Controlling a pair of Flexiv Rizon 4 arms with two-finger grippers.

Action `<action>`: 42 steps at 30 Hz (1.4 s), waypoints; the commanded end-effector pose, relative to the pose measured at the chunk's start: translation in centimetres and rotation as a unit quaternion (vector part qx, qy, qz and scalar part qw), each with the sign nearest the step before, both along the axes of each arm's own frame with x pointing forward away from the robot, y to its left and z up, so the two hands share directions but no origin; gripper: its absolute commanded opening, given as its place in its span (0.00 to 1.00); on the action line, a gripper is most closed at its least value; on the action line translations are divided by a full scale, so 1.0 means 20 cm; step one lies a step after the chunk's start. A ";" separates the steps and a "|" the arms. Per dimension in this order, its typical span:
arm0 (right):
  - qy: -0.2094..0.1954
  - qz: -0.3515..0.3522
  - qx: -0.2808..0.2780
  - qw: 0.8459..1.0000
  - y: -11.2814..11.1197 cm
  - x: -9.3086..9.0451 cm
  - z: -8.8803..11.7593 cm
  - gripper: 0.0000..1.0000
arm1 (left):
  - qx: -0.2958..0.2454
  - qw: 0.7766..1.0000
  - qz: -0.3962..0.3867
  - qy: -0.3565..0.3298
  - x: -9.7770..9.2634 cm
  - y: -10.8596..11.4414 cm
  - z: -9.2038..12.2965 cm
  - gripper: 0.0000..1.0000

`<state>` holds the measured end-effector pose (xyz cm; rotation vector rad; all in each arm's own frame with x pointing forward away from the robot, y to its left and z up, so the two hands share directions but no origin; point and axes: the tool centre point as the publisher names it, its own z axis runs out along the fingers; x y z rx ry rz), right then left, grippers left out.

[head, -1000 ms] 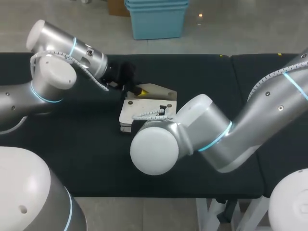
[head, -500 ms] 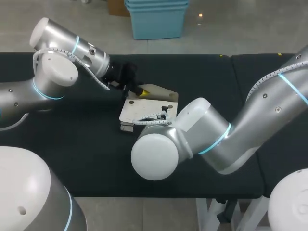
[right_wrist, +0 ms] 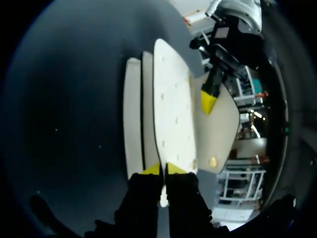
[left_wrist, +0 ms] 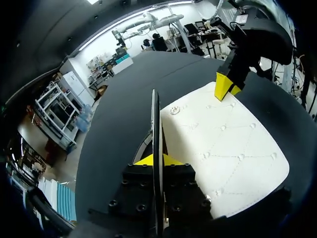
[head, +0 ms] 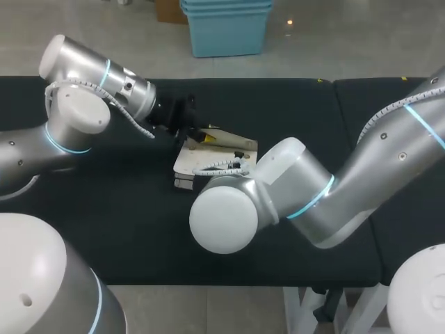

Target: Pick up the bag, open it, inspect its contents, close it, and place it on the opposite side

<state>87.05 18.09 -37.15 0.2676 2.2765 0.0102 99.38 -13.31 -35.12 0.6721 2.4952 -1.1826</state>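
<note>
Left arm drew back; flap point(left_wrist: 154, 119) of white bag point(head: 193, 161) now tilted up.
Left pincer point(left_wrist: 157, 159) clamped on the flap, seen edge-on between its fingers; bag mid-desk point(head: 125, 209); right pincer point(right_wrist: 164, 169) clamped on the bag's near edge.

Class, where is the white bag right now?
In the head view the white bag sits at the table's middle between the arms, with the left gripper and right gripper shut on it.

A black table point(head: 139, 209) spans the view, seamed at right.
</note>
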 end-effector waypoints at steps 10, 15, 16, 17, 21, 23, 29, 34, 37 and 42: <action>0.000 0.000 0.000 1.000 0.00 0.00 -0.01 0.00 | -0.031 0.995 -0.005 -0.092 -0.20 0.04 -0.06 0.00; 0.000 0.000 0.000 1.000 0.00 0.00 -0.01 0.00 | -0.035 0.996 0.000 -0.084 -0.18 0.05 -0.04 0.42; 0.000 0.000 0.000 1.000 0.00 0.00 -0.01 0.00 | -0.039 0.996 0.001 -0.081 -0.18 0.05 -0.03 0.50; 0.000 0.000 0.000 1.000 0.00 0.00 -0.01 0.00 | -0.042 0.996 0.002 -0.081 -0.18 0.06 -0.01 0.58; 0.000 0.000 0.000 1.000 0.00 0.00 -0.01 0.00 | -0.050 0.995 0.004 -0.083 -0.17 0.07 0.05 0.73; 0.000 0.000 0.000 1.000 0.00 0.00 -0.01 0.00 | -0.050 0.995 0.004 -0.084 -0.16 0.08 0.07 0.69; 0.000 0.000 0.000 1.000 0.00 0.00 -0.01 0.00 | -0.038 0.995 0.009 -0.090 -0.13 0.07 0.10 0.40; 0.000 0.000 0.000 1.000 0.00 0.00 -0.01 0.00 | -0.031 0.995 0.012 -0.091 -0.11 0.07 0.10 0.00; 0.000 0.000 0.000 1.000 0.00 0.00 -0.01 0.00 | -0.033 0.995 0.011 -0.093 -0.12 0.07 0.10 0.00; 0.000 0.000 0.000 1.000 0.00 0.00 -0.01 0.00 | -0.032 0.994 0.000 -0.105 -0.18 0.08 0.09 0.00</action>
